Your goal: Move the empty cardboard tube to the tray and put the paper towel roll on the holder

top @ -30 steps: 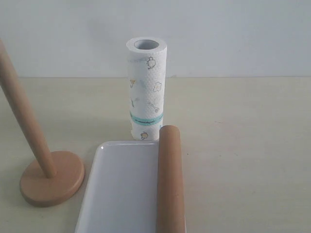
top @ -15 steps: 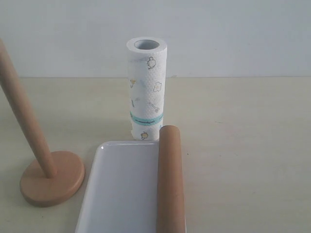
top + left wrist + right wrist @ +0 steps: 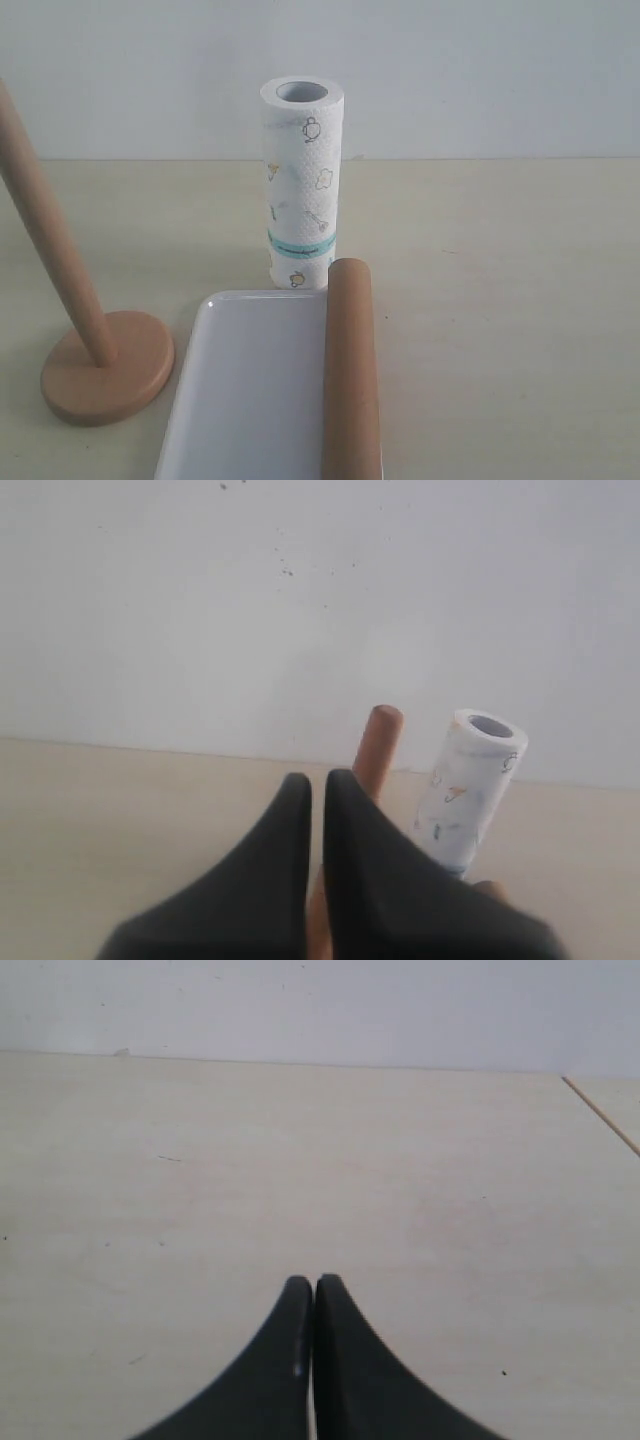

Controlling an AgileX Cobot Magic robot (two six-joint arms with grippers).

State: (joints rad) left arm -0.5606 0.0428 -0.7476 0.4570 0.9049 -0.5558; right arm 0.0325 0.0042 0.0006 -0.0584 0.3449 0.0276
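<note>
The paper towel roll (image 3: 302,190) stands upright at mid-table, teal band near its foot. Just in front of it lies the white tray (image 3: 250,390). The empty cardboard tube (image 3: 350,370) lies lengthwise along the tray's right rim. The wooden holder (image 3: 105,375) stands left of the tray, its dowel (image 3: 50,240) bare. Neither gripper shows in the exterior view. My left gripper (image 3: 318,780) is shut on nothing, with the holder's dowel (image 3: 378,745) and the roll (image 3: 468,790) beyond its tips. My right gripper (image 3: 314,1282) is shut over bare table.
A plain white wall (image 3: 450,70) closes off the back of the pale tabletop (image 3: 500,280). In the right wrist view a table edge (image 3: 600,1110) runs diagonally at the far corner.
</note>
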